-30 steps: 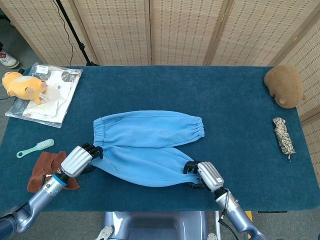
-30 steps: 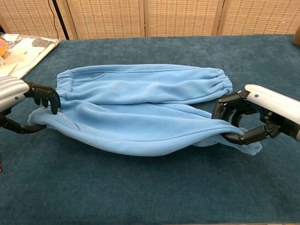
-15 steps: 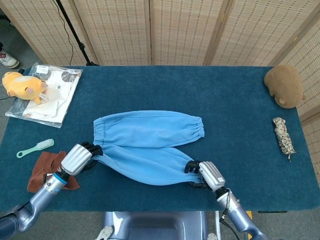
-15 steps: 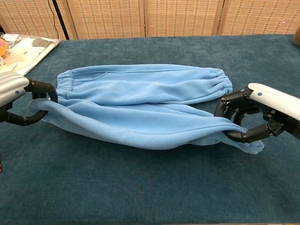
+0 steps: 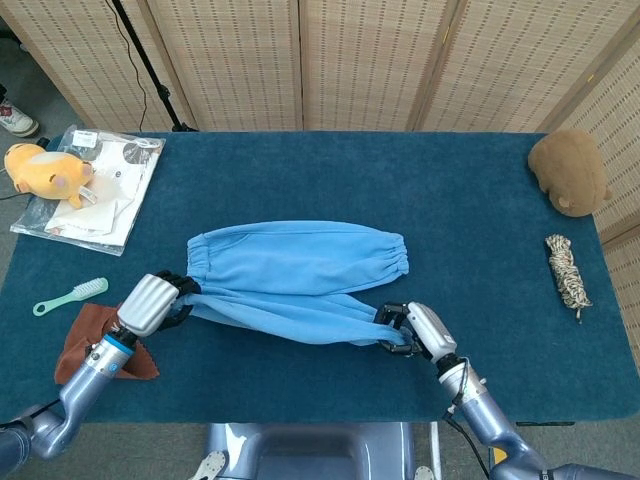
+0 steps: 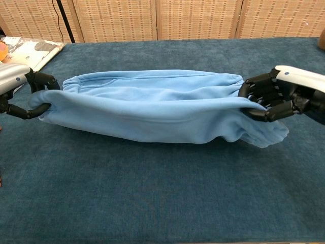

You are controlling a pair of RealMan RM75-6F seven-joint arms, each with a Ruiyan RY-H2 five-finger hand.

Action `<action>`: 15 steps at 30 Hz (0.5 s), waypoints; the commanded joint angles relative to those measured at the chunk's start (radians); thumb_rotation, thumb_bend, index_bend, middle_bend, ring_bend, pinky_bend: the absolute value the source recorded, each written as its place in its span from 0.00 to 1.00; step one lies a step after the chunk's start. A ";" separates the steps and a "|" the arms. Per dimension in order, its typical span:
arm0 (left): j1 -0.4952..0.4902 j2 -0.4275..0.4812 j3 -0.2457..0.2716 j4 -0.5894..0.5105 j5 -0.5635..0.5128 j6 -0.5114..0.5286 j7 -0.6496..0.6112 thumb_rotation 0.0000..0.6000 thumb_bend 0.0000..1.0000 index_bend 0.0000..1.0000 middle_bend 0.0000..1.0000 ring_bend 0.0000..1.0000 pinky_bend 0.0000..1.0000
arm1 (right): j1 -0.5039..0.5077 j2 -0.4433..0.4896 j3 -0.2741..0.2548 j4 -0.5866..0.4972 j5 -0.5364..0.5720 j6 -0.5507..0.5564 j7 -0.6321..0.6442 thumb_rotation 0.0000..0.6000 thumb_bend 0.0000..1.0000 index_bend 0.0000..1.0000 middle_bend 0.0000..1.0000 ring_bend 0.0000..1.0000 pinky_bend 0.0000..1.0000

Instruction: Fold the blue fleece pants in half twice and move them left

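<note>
Two robot hands are holding the blue fleece pants (image 5: 300, 270) at the middle of the bench (image 5: 330, 170). The far leg is lying flat on the blue cloth of the bench, while the near leg is hanging lifted and stretched between the two grips — in the chest view it is covering the near edge of the far leg like a curtain. The left robot hand (image 5: 152, 303) is gripping the waist end of this near leg, its dark fingers (image 6: 42, 80) closed around the fabric. The right robot hand (image 5: 410, 328) is pinching the cuff end, and a bit of the cuff is drooping below it.

Near the left robot hand a brown cloth (image 5: 88, 338) is lying on the bench, and a mint-green brush (image 5: 70, 296) beside it. Farther back on the left are a plastic packet (image 5: 95, 190) and an orange plush toy (image 5: 42, 172). On the right side are a brown plush toy (image 5: 568, 172) and a bundle of rope (image 5: 567, 273), well apart from the pants.
</note>
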 commanded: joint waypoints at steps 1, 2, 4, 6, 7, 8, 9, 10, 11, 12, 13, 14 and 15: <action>-0.026 0.055 -0.051 -0.095 -0.075 -0.072 0.074 1.00 0.48 0.69 0.55 0.55 0.48 | 0.041 0.050 0.073 -0.023 0.119 -0.089 0.040 1.00 0.53 0.69 0.48 0.48 0.51; -0.029 0.060 -0.057 -0.105 -0.084 -0.079 0.084 1.00 0.48 0.69 0.56 0.55 0.48 | 0.046 0.055 0.081 -0.024 0.134 -0.100 0.042 1.00 0.53 0.69 0.48 0.48 0.51; -0.044 0.071 -0.085 -0.132 -0.121 -0.109 0.121 1.00 0.48 0.69 0.56 0.54 0.48 | 0.070 0.071 0.112 -0.012 0.191 -0.142 0.042 1.00 0.53 0.69 0.48 0.48 0.51; -0.052 0.074 -0.101 -0.143 -0.142 -0.123 0.138 1.00 0.48 0.69 0.56 0.53 0.45 | 0.081 0.075 0.125 -0.004 0.215 -0.155 0.035 1.00 0.53 0.69 0.48 0.48 0.51; -0.057 0.074 -0.111 -0.147 -0.154 -0.130 0.150 1.00 0.47 0.69 0.56 0.53 0.43 | 0.087 0.075 0.132 0.004 0.228 -0.162 0.028 1.00 0.53 0.69 0.48 0.48 0.51; -0.065 0.073 -0.125 -0.147 -0.174 -0.144 0.173 1.00 0.47 0.69 0.56 0.53 0.41 | 0.099 0.075 0.143 0.019 0.249 -0.172 0.018 1.00 0.53 0.69 0.48 0.48 0.51; -0.071 0.071 -0.135 -0.147 -0.189 -0.152 0.189 1.00 0.47 0.69 0.56 0.52 0.40 | 0.108 0.073 0.151 0.029 0.263 -0.180 0.010 1.00 0.53 0.69 0.48 0.48 0.51; -0.076 0.068 -0.145 -0.147 -0.202 -0.161 0.203 1.00 0.47 0.69 0.56 0.52 0.39 | 0.117 0.071 0.157 0.041 0.277 -0.188 0.002 1.00 0.53 0.69 0.48 0.48 0.51; -0.082 0.066 -0.152 -0.146 -0.214 -0.169 0.213 1.00 0.47 0.69 0.56 0.52 0.38 | 0.124 0.068 0.163 0.051 0.291 -0.195 -0.005 1.00 0.53 0.69 0.48 0.48 0.51; -0.090 0.065 -0.162 -0.142 -0.227 -0.182 0.222 1.00 0.47 0.69 0.56 0.52 0.38 | 0.134 0.064 0.171 0.066 0.305 -0.203 -0.011 1.00 0.53 0.69 0.48 0.48 0.51; -0.096 0.063 -0.169 -0.141 -0.236 -0.190 0.227 1.00 0.47 0.69 0.56 0.52 0.38 | 0.142 0.061 0.177 0.077 0.317 -0.209 -0.015 1.00 0.53 0.69 0.48 0.48 0.51; -0.103 0.061 -0.176 -0.136 -0.246 -0.198 0.233 1.00 0.47 0.69 0.56 0.52 0.38 | 0.152 0.056 0.186 0.092 0.332 -0.218 -0.020 1.00 0.53 0.69 0.48 0.48 0.51; -0.109 0.058 -0.182 -0.130 -0.254 -0.204 0.236 1.00 0.47 0.69 0.56 0.52 0.38 | 0.162 0.051 0.193 0.109 0.344 -0.225 -0.024 1.00 0.53 0.69 0.48 0.48 0.51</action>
